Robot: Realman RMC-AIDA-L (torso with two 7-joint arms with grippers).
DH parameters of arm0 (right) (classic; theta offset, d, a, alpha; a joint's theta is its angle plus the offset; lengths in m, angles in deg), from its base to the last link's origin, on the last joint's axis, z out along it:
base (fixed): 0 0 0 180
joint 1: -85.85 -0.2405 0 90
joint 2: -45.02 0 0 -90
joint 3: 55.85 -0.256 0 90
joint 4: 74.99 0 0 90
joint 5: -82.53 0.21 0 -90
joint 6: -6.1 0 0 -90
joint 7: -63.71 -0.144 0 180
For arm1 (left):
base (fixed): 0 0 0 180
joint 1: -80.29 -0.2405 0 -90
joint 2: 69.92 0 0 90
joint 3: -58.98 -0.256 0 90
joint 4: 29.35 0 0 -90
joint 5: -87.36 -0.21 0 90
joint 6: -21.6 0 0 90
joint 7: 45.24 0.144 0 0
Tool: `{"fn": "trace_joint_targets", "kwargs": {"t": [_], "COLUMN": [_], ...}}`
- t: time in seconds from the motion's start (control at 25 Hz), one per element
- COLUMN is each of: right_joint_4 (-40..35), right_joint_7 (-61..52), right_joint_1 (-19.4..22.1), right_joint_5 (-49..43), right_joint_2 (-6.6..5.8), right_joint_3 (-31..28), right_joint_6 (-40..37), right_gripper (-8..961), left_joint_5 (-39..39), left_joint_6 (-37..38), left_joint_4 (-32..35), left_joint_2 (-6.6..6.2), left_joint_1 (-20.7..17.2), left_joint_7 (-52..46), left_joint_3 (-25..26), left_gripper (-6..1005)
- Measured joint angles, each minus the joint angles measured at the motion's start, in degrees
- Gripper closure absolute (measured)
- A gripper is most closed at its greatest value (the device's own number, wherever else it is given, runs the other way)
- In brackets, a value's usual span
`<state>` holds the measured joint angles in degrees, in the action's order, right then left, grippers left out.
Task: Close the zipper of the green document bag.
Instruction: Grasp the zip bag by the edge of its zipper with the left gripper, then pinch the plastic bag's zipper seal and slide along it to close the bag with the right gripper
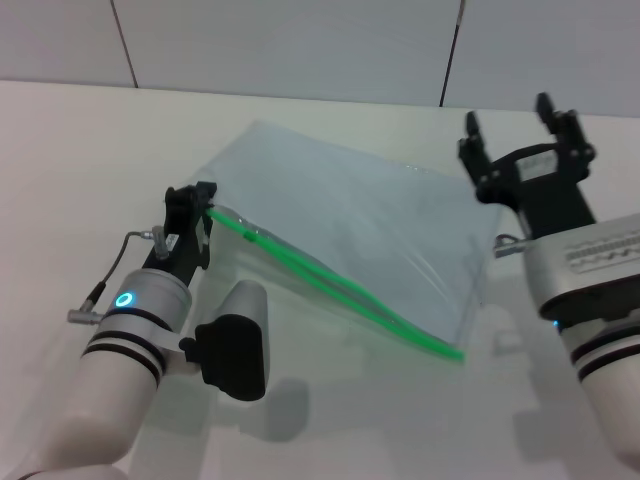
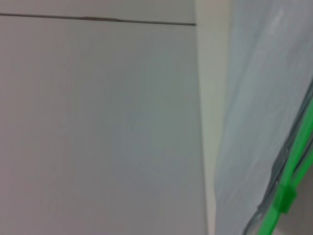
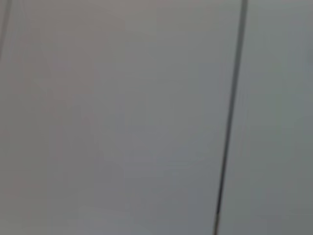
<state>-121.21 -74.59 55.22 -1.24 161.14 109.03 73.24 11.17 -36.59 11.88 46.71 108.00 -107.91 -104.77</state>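
The green document bag lies on the white table with its left corner held up, a translucent pale pouch. Its zipper runs as a bright green strip along the near long edge, and its two strips stand apart in the middle stretch. My left gripper sits at the zipper's left end, shut on that corner of the bag. The left wrist view shows the bag and the zipper with a small green slider tab. My right gripper hangs open beside the bag's far right corner, holding nothing.
The white table stretches left and behind the bag to a grey panelled wall. The right wrist view shows only that wall. Both forearms fill the near corners of the head view.
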Motion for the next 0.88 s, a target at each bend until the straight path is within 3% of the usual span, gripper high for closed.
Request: {"fn": "trace_joint_targets", "kwargs": {"t": [0.36, 0.88], "right_joint_4": [-3.83, -10.7], "right_joint_7": [10.9, 20.83], "right_joint_1": [-0.29, -0.38], "right_joint_5": [-0.01, -1.13], "right_joint_2": [-0.09, -0.59], "right_joint_3": [0.0, 0.0], "right_joint_6": [-10.41, -19.43], "right_gripper": [199, 199], "left_joint_5": [-2.45, -2.71], "left_joint_6": [-4.42, -4.75], "left_joint_4": [0.08, 0.09], "left_joint_2": [-0.03, -0.21], "left_joint_1": [0.2, 0.1], "left_joint_7": [-2.5, -3.15], "left_joint_3": [-0.01, 0.01], "left_gripper": [946, 946]}}
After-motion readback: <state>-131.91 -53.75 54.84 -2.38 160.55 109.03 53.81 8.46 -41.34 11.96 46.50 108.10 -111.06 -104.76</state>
